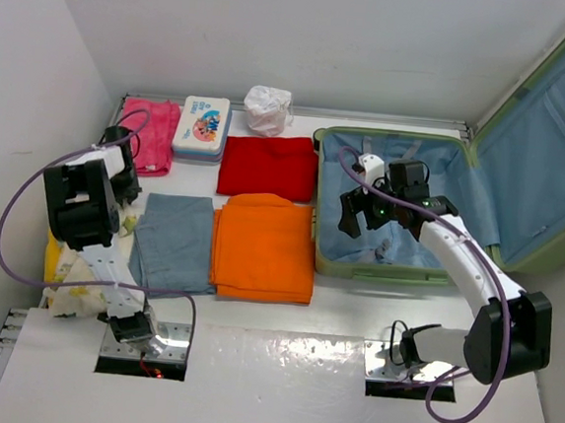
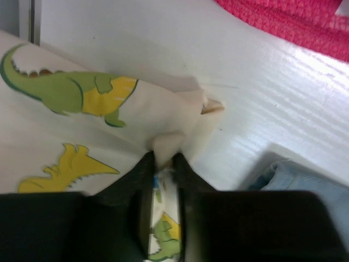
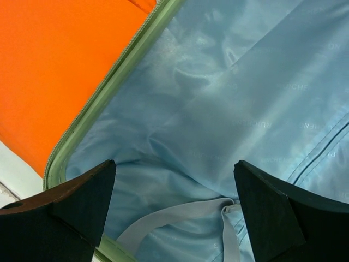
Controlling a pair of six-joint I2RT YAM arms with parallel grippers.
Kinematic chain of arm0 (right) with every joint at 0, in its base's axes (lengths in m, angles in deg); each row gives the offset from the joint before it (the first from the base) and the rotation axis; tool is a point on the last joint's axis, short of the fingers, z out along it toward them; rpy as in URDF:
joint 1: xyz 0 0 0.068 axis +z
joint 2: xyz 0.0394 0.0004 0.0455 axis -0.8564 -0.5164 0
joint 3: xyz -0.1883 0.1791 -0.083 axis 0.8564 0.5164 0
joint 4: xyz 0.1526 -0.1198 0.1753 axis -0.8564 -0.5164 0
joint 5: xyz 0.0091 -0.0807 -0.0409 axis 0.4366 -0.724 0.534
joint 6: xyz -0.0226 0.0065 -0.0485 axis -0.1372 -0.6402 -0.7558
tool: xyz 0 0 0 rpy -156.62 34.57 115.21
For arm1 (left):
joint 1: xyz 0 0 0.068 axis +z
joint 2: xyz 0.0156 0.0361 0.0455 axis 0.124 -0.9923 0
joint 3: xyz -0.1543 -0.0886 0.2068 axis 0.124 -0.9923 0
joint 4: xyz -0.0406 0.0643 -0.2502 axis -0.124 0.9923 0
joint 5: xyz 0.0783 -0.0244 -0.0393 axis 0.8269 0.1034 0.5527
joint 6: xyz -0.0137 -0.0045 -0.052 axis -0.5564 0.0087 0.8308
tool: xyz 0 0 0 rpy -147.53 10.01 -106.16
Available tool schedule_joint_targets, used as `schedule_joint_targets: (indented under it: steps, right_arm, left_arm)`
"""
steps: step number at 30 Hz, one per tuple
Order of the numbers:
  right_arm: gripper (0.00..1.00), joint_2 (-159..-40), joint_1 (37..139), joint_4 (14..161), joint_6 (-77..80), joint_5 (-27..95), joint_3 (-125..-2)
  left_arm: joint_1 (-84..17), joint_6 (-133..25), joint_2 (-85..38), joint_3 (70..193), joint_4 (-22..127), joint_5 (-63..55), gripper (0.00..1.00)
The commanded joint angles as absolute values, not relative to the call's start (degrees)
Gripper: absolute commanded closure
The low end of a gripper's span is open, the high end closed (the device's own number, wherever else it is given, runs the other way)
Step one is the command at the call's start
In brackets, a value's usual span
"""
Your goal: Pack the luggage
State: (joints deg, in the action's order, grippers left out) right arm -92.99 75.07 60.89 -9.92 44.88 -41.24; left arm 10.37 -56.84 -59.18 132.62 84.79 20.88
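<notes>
The luggage is a light-green hard-shell suitcase lying open at the right, with its lid raised and a light blue lining. My right gripper hangs over its left inside part, open and empty; in the right wrist view the gripper spans bare lining and a grey strap. My left gripper is at the far left, shut on a fold of a white dinosaur-print cloth, pinched between its jaws. The same cloth lies by the left arm.
On the table lie an orange cloth, a red cloth, a grey-blue cloth, a pink towel, a white-and-blue printed box and a crumpled white bag. Walls close the left and back.
</notes>
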Motion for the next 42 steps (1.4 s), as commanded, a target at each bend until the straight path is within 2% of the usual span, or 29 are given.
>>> schedule_joint_targets:
  steps: [1,3,4,6,11,18,21,27,30,42]
  right_arm:
    - [0.12,-91.7,74.1,62.6,-8.8,47.2,-41.7]
    - [0.12,-92.0,73.2,62.5,-6.9,48.1,-42.7]
    - [0.12,-91.9,73.0,62.6,-6.5,48.5,-43.1]
    - [0.12,-92.3,71.7,62.1,-6.0,50.7,-44.8]
    - [0.12,-93.7,69.2,61.4,3.8,56.4,-49.7]
    - [0.12,-100.1,68.8,62.8,16.9,62.1,-60.9]
    - [0.10,-104.3,68.8,64.4,24.5,64.0,-65.6]
    - [0.06,-112.9,70.8,71.5,44.1,68.1,-67.0]
    - [0.01,-115.7,73.1,72.4,49.3,66.7,-65.4]
    - [0.01,-122.6,78.2,80.8,68.9,71.6,-61.2]
  left_arm:
    - [12.7,-58.4,-56.3,132.6,84.5,14.5,0.81]
    - [13.3,-59.9,-51.0,133.6,82.8,12.5,0.89]
    - [13.3,-60.8,-48.8,133.7,82.1,8.8,0.96]
    - [12.7,-62.9,-44.4,134.4,79.5,4.4,1.00]
    - [5.0,-73.4,-29.9,134.8,74.3,-5.0,1.00]
    - [-11.8,-83.1,-22.4,129.5,73.7,-9.3,1.00]
    - [-19.8,-83.7,-21.7,125.9,73.1,-7.4,1.00]
    - [-31.9,-78.5,-25.4,122.3,69.4,-3.6,1.00]
    - [-35.1,-76.8,-28.0,124.3,67.9,-1.3,1.00]
    - [-40.1,-73.3,-32.2,130.9,67.3,3.4,1.00]
